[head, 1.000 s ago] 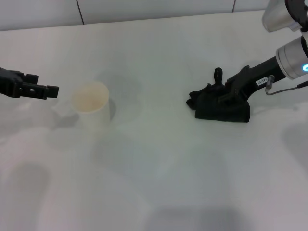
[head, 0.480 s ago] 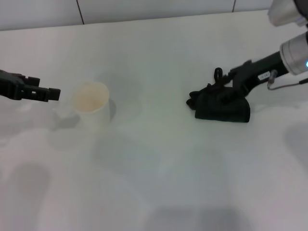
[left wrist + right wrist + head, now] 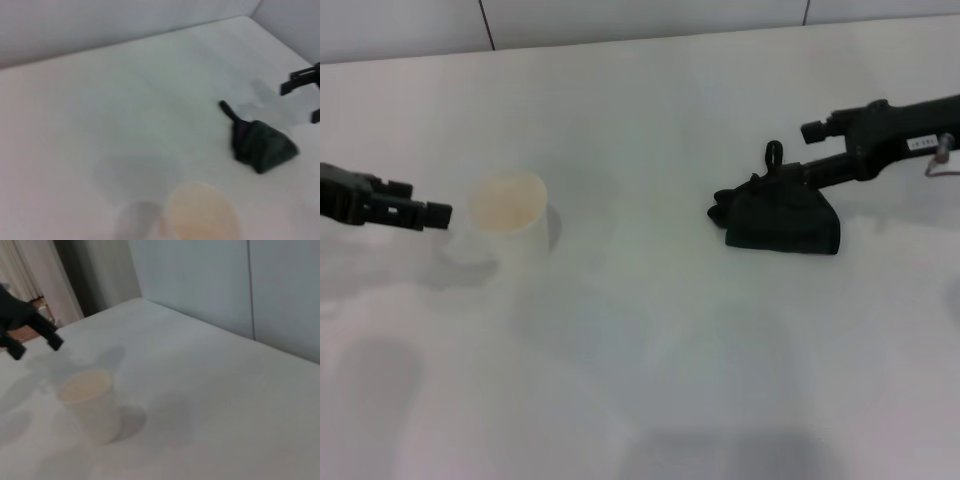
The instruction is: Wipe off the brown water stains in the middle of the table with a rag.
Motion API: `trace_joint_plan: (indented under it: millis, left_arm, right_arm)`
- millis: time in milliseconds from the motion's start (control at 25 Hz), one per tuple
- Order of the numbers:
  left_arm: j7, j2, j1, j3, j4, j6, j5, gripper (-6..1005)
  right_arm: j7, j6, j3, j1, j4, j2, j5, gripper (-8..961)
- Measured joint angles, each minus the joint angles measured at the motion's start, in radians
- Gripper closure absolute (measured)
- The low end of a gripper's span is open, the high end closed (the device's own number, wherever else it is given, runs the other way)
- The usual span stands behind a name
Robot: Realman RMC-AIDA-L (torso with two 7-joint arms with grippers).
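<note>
The black rag (image 3: 782, 222) lies bunched on the white table (image 3: 650, 330), right of the middle; it also shows in the left wrist view (image 3: 260, 145). My right gripper (image 3: 798, 153) is open just behind the rag, its lower finger close to the rag's top edge and holding nothing. It also shows in the left wrist view (image 3: 306, 98). My left gripper (image 3: 428, 212) is open and empty, just left of a white paper cup (image 3: 510, 222). It also shows in the right wrist view (image 3: 35, 346). No brown stain shows on the table.
The paper cup, tan-orange inside, stands left of the middle; it also shows in the left wrist view (image 3: 201, 216) and the right wrist view (image 3: 91, 402). A tiled wall (image 3: 640, 18) runs along the table's far edge.
My right gripper has let go of the rag and drawn back to the right and up. The rag stays put. My left gripper has drifted slightly right and nearer.
</note>
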Motion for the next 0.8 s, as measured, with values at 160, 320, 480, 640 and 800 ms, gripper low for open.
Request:
trace_joint_plan:
  millis: [160, 320, 480, 640, 800]
  left_arm:
    - [-0.029, -0.004, 0.014, -0.001, -0.038, 0.100, 0.005, 107]
    - [-0.037, -0.036, 0.083, -0.002, -0.081, 0.118, -0.092, 107]
    - [-0.031, -0.060, 0.174, -0.002, -0.079, 0.107, -0.220, 107]
    - [-0.031, -0.076, 0.250, -0.003, -0.073, 0.081, -0.345, 107]
    - [-0.031, -0.088, 0.312, -0.003, -0.016, 0.018, -0.405, 107]
  right_arm:
    - [0.000, -0.004, 0.001, -0.022, 0.000, -0.001, 0.026, 92]
    - [-0.005, 0.002, 0.001, -0.025, 0.001, 0.001, 0.036, 92]
    - [-0.007, 0.004, 0.001, -0.026, 0.001, 0.003, 0.048, 92]
    - [-0.013, 0.004, 0.001, -0.026, -0.001, 0.009, 0.060, 92]
    - [-0.055, 0.006, 0.001, -0.031, -0.007, 0.023, 0.069, 92]
